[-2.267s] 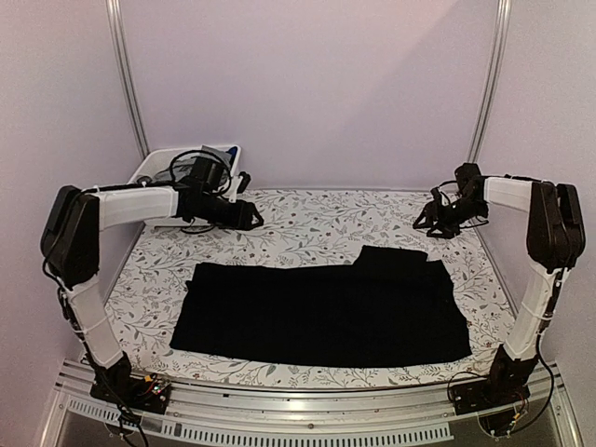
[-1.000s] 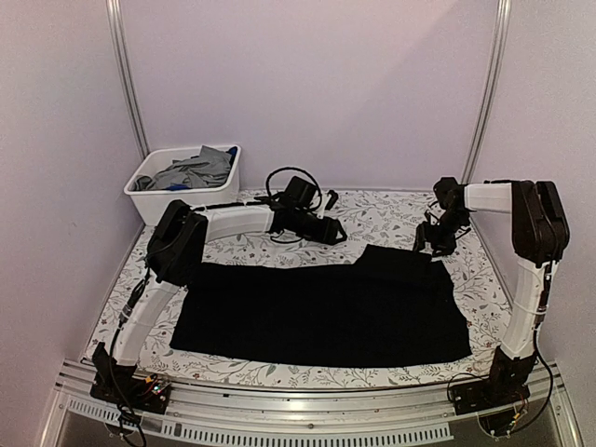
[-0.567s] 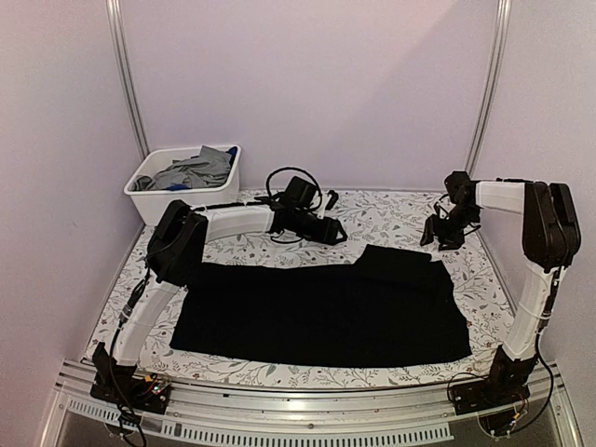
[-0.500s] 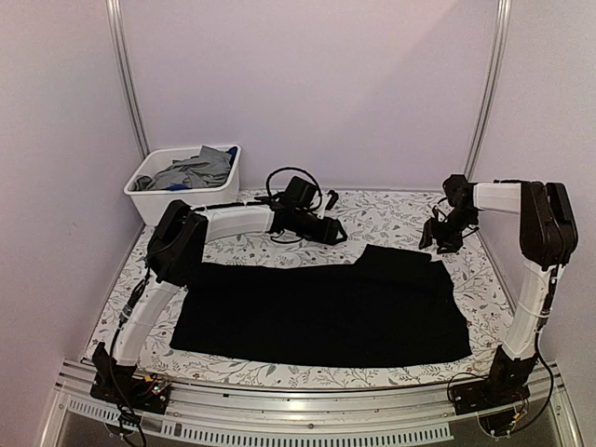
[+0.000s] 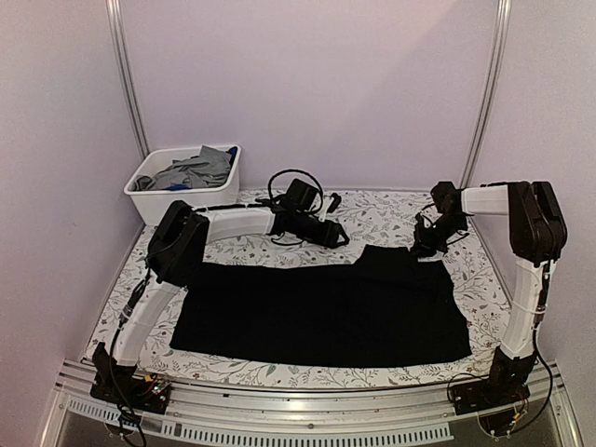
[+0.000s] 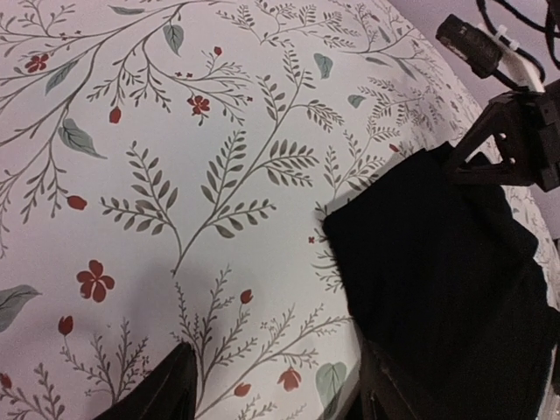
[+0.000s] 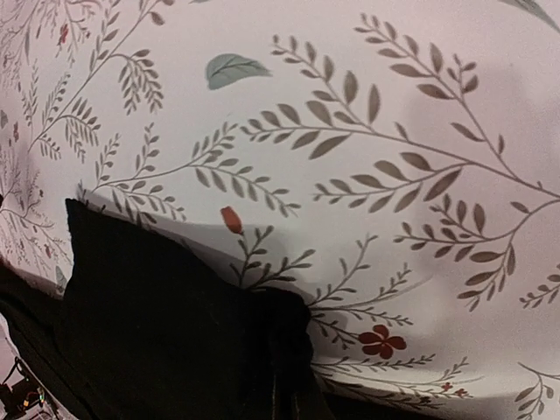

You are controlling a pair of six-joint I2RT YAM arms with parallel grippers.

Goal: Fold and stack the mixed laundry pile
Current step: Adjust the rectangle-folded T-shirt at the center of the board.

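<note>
Black T-shirt (image 5: 321, 312) spread flat on floral tabletop (image 5: 372, 212), near middle, small flap jutting toward far right. Right hand (image 5: 422, 244) down at flap's far corner, fingers together, pinching puckered black cloth. Left hand (image 5: 338, 238) low over bare tabletop just beyond shirt's far edge, fingers apart, holding nothing. Grey shirt (image 5: 197, 169) heaped in white bin (image 5: 154, 203) at far left corner.

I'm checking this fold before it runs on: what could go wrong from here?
The right end effector is shut on only the far right corner of the black garment; so small a pinch could slip on lifting. The left end effector hangs open over bare tablecloth, so a one-sided pull may skew the cloth.
</note>
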